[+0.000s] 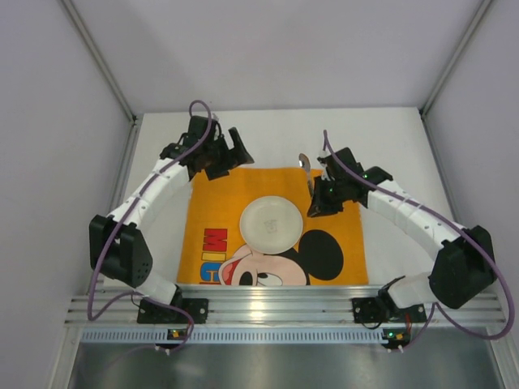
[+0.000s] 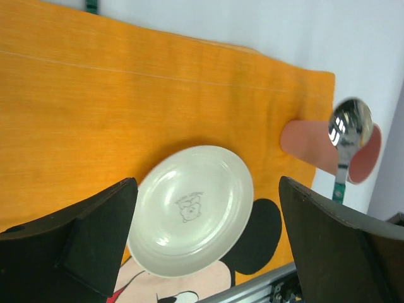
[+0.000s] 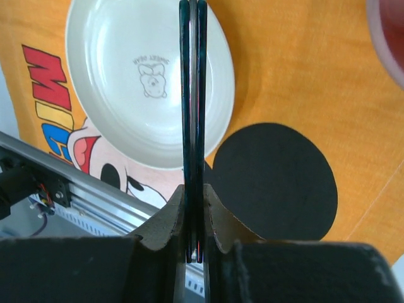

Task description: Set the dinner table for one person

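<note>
- Orange placemat (image 1: 203, 203) lies mid-frame on the white dinner table (image 1: 389, 138) in the top view, with a plate (image 1: 271, 224) at its centre; no cutlery is laid yet.
- Left wrist view: the left gripper (image 2: 208, 252) is spread wide and empty above the plate.
- Right wrist view: the right gripper (image 3: 192, 221) pinches a spoon (image 3: 192, 95) by its handle; placing it looks like the next step.

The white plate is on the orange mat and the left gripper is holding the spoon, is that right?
Not quite. The right gripper holds the spoon, clamped on its handle, as the right wrist view shows; the left gripper is open and empty. The white plate is on the orange mat.
</note>
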Motion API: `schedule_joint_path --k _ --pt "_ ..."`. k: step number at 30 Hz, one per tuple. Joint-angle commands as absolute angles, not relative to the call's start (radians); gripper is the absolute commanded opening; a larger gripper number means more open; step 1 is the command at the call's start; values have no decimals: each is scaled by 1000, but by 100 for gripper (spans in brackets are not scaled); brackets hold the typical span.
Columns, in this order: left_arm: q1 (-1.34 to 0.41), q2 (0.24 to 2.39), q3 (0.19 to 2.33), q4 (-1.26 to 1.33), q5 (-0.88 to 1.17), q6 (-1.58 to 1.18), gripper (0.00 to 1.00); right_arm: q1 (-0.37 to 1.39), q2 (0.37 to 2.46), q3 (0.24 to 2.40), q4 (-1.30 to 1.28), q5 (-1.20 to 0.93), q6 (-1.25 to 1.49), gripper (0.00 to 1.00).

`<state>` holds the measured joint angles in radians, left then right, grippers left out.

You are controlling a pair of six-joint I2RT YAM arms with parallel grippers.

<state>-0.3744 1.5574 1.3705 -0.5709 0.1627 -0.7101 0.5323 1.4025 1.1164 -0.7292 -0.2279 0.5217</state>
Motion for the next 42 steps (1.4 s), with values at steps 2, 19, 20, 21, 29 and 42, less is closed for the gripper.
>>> schedule_joint_path --k 2,19,20,21,29,42 --pt "-321 1531 1364 -606 140 -657 98 526 1304 1043 -738 -219 563 0" --pt "-301 1654 1425 -601 158 -626 98 558 1264 782 -666 -299 660 0" --pt "-299 1658 1425 -600 160 -626 98 566 1267 770 -652 -311 660 0" --pt "-298 1661 1425 -600 161 -623 98 569 1272 766 -641 -321 658 0" --pt "-287 1710 1443 -601 167 -606 97 618 1310 753 -597 -402 666 26" --pt "-226 1789 1509 -578 169 -571 97 663 1319 785 -653 -390 669 60"
